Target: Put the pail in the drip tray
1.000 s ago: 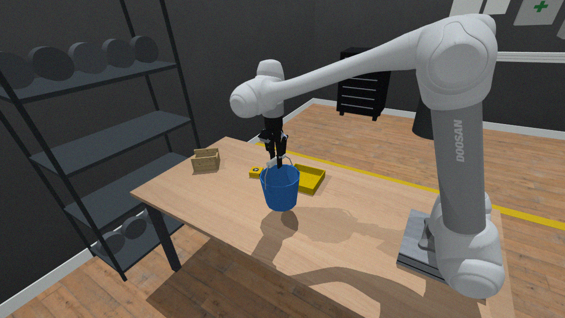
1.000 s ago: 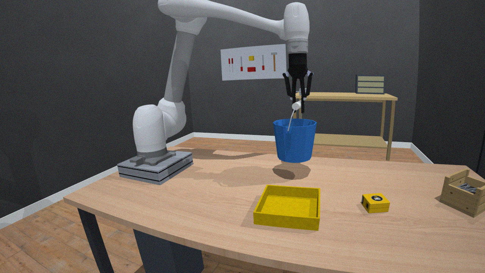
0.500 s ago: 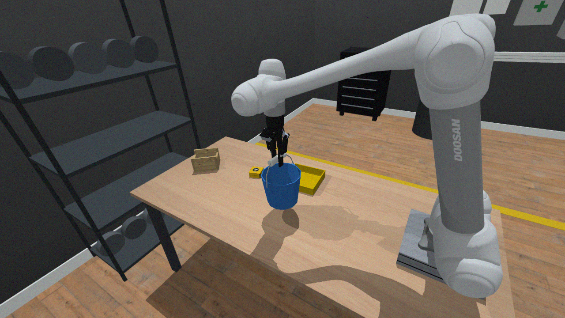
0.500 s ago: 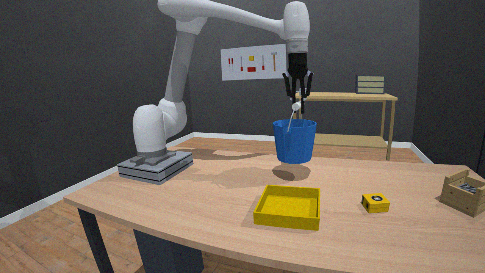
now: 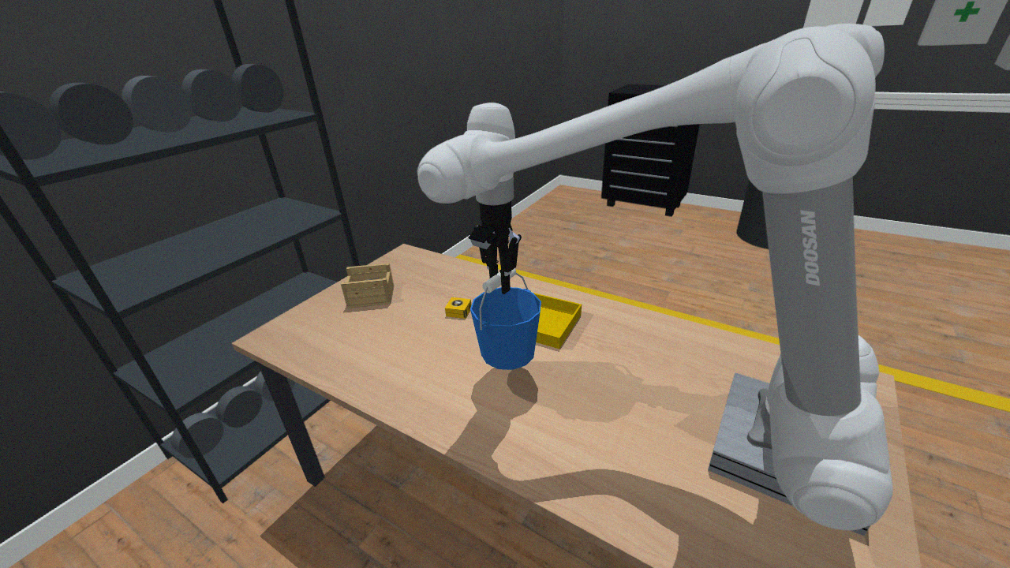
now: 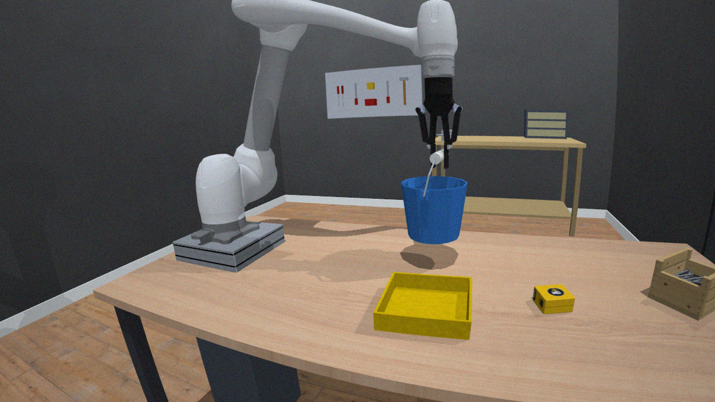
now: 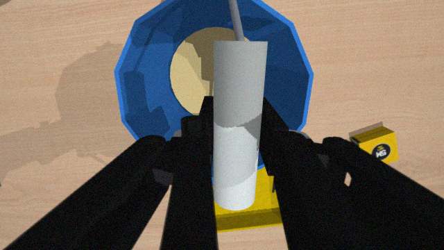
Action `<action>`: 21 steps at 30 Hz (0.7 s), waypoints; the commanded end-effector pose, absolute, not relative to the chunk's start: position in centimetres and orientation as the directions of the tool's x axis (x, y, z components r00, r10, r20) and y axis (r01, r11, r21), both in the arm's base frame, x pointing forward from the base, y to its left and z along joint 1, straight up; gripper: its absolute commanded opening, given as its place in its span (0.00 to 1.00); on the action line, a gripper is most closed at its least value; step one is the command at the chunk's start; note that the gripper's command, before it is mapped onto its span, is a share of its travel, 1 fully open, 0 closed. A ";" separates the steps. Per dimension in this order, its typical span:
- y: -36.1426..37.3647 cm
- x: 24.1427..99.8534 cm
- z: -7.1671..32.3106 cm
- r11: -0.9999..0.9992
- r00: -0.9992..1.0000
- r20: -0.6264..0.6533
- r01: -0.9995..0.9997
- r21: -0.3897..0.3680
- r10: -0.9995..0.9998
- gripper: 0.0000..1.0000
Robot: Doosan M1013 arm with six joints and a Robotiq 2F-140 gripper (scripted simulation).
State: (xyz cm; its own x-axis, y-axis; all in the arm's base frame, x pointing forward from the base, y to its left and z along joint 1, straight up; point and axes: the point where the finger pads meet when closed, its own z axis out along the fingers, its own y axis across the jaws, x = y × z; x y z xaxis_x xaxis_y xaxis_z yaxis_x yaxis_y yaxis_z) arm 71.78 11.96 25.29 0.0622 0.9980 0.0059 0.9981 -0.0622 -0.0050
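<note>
The blue pail (image 6: 433, 209) hangs upright in the air above the table, clear of its shadow. My gripper (image 6: 439, 156) is shut on the white grip of the pail's wire handle (image 7: 237, 125). The pail also shows in the top view (image 5: 505, 326) under the gripper (image 5: 503, 282), and from above in the wrist view (image 7: 152, 80). The yellow drip tray (image 6: 424, 304) lies empty on the table, apart from the pail and nearer the exterior camera. In the wrist view only an edge of the tray (image 7: 248, 212) shows under the fingers.
A small yellow box (image 6: 552, 298) lies right of the tray. A wooden crate (image 6: 682, 282) with metal parts stands at the table's far right. The arm's base (image 6: 228, 244) sits on the table's left part. A dark shelf rack (image 5: 162, 233) stands beside the table.
</note>
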 end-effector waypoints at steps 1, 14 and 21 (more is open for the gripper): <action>11.5 71.9 25.4 -0.062 0.062 0.007 0.998 -0.003 0.998 0.10; 8.8 72.3 25.4 -0.062 0.062 0.007 0.998 -0.003 0.998 0.10; 6.9 72.6 25.4 -0.062 0.062 0.007 0.998 -0.003 0.998 0.10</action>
State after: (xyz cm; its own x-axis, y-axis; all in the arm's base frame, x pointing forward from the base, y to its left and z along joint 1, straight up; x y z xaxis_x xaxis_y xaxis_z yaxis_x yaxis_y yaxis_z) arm 72.49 7.34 25.25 0.0623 0.9980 0.0058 0.9980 -0.0623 -0.0050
